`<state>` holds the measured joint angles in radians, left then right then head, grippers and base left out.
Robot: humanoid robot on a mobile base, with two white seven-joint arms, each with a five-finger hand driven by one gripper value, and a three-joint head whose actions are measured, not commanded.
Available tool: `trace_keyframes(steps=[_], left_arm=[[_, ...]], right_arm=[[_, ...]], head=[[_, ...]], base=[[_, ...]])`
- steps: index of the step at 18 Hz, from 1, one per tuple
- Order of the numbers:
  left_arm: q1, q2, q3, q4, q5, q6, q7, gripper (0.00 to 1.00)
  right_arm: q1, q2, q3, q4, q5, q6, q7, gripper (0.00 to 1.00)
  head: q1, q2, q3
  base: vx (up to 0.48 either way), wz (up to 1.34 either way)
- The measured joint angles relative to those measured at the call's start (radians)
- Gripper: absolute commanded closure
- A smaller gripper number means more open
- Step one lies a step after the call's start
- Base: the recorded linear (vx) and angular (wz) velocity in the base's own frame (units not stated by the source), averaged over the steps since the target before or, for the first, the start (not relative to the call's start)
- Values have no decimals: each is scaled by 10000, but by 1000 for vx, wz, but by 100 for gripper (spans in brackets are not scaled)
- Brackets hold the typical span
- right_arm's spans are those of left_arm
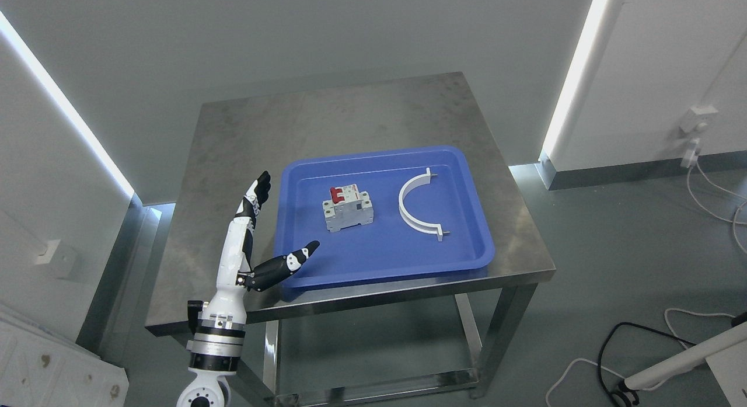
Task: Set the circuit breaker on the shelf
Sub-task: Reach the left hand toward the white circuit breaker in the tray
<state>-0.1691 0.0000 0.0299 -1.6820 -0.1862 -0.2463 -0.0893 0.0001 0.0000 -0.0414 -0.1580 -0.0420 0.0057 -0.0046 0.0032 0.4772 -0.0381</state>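
Observation:
A white circuit breaker (348, 209) with a red switch lies in the blue tray (467, 232) on the steel table (245, 138). My left hand (274, 232) rises from the lower left, open, its fingers stretched upward beside the tray's left edge and its thumb reaching over the tray's front-left corner. The hand holds nothing and stands a little left of the breaker. No shelf shows in this view. My right arm is out of view.
A white half-ring clamp (417, 205) lies in the tray right of the breaker. The table stands in a corner with lit wall strips. Cables (618, 360) and a white bar (683, 363) lie on the floor at lower right.

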Motion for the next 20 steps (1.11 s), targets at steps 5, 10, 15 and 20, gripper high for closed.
trace_keyframes(steps=[5, 10, 15, 20], left_arm=[[-414, 0, -114, -10, 3, 385, -139, 2], [-1566, 171, -297, 3, -136, 2454, -1261, 4], [-2983, 857, -653, 98, -953, 4030, -3083, 7], [-3753, 1243, -1062, 207, -1462, 4762, -5347, 7]], right_arm=[[-1, 0, 0, 0, 0, 0, 11, 0], [0, 0, 0, 0, 0, 1, 15, 0], [0, 0, 0, 0, 1, 1, 18, 0], [-1, 0, 0, 0, 0, 1, 18, 0]], head=[[0, 0, 0], [0, 0, 0], [0, 1, 0], [0, 1, 0]], base=[[-5, 0], [0, 0], [1, -5], [0, 0]])
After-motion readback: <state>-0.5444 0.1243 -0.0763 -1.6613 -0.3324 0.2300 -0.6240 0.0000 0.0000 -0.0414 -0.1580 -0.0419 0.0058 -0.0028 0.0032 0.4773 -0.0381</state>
